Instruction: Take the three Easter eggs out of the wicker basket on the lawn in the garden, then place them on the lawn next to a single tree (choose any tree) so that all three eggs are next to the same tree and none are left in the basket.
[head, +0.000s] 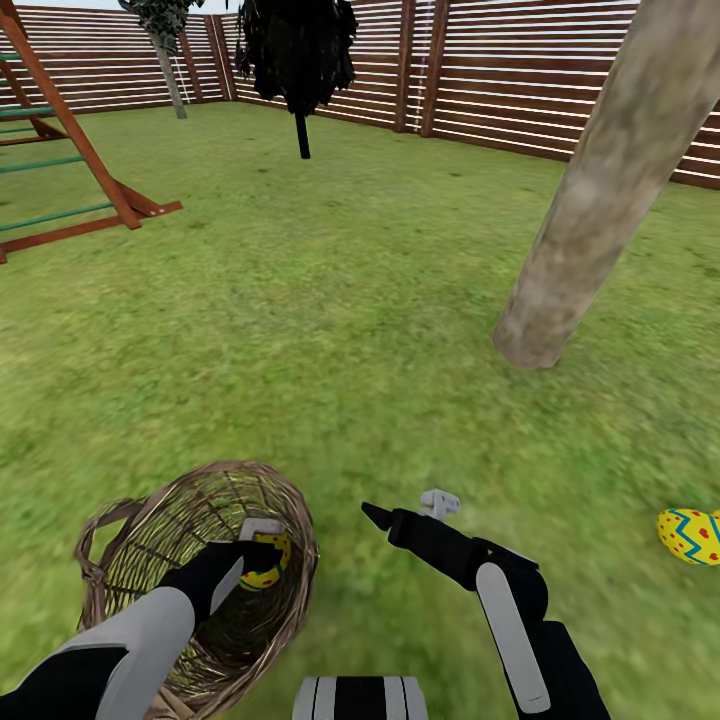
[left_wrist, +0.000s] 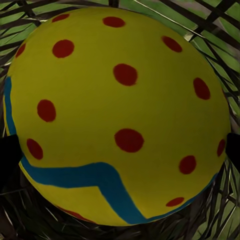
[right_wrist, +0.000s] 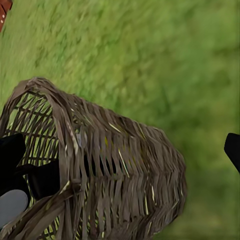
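Woven brown twigs form the wicker basket, which stands on the lawn at the near left. The left gripper reaches down inside it, its dark fingers pinching a yellow Easter egg with red dots and a blue zigzag band from both sides. The right gripper hovers over the grass just right of the basket; its fingers are spread. A second egg lies on the grass at the far right, near the pale trunk of the tree. A slatted wooden fence rings the garden.
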